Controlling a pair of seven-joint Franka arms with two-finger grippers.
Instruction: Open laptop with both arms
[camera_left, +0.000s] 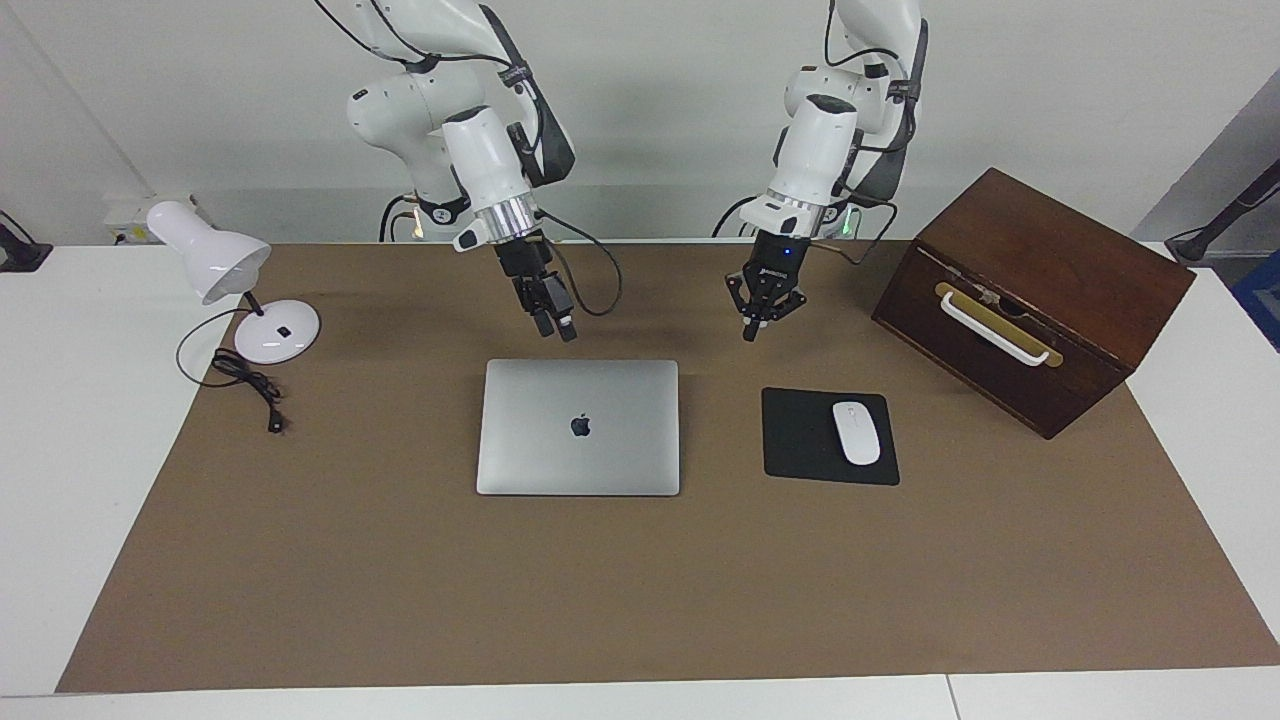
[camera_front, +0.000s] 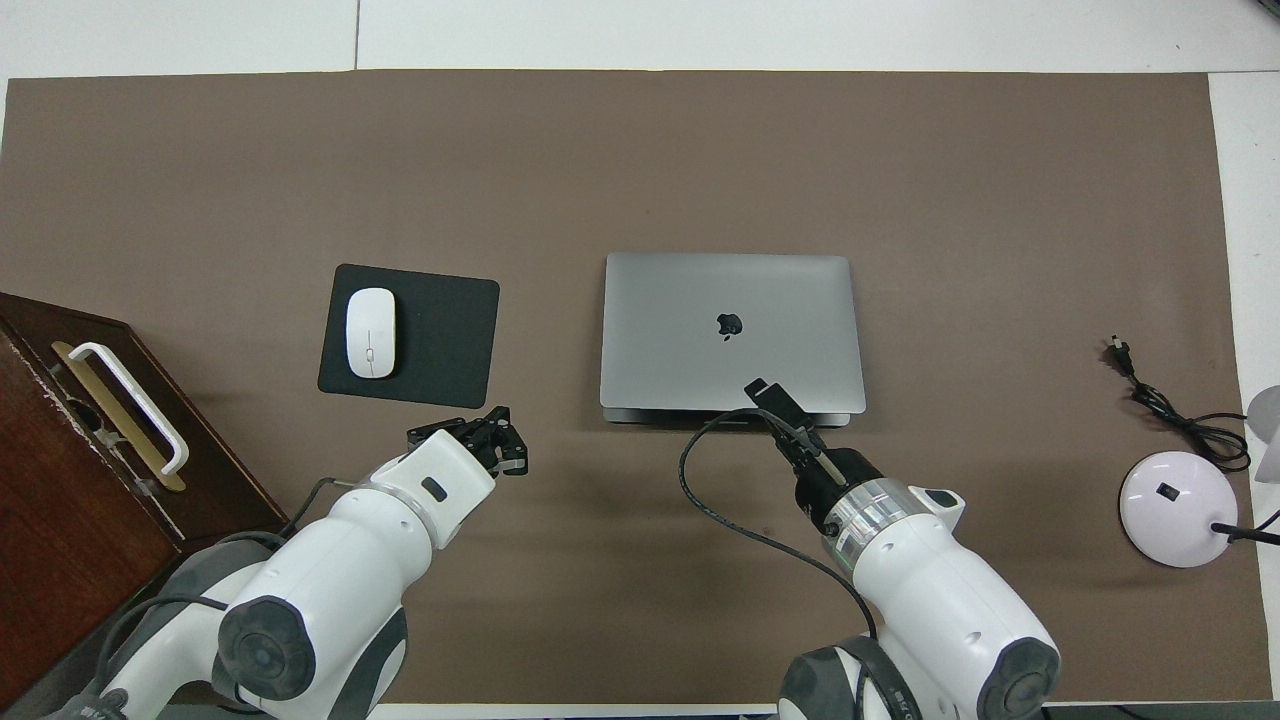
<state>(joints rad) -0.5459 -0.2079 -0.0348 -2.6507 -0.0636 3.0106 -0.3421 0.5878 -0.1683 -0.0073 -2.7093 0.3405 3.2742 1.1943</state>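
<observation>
The silver-grey laptop (camera_left: 540, 430) (camera_front: 690, 300) lies closed and flat in the middle of the brown mat, logo up. My right gripper (camera_left: 556, 329) (camera_front: 765, 390) hangs in the air over the laptop's edge nearest the robots, tilted, with its fingers wide apart and nothing between them. My left gripper (camera_left: 749, 334) (camera_front: 508, 448) hangs over bare mat between the laptop and the black mouse pad (camera_left: 800, 440) (camera_front: 440, 340). It is shut, fingertips together in a point, and holds nothing. Neither gripper touches the laptop.
A white mouse (camera_left: 856, 432) (camera_front: 370, 332) rests on the mouse pad. A dark wooden box (camera_left: 1040, 270) (camera_front: 60, 480) with a white handle stands at the left arm's end. A white desk lamp (camera_left: 215, 262) (camera_front: 1175, 508) and its black cord (camera_left: 250, 385) sit at the right arm's end.
</observation>
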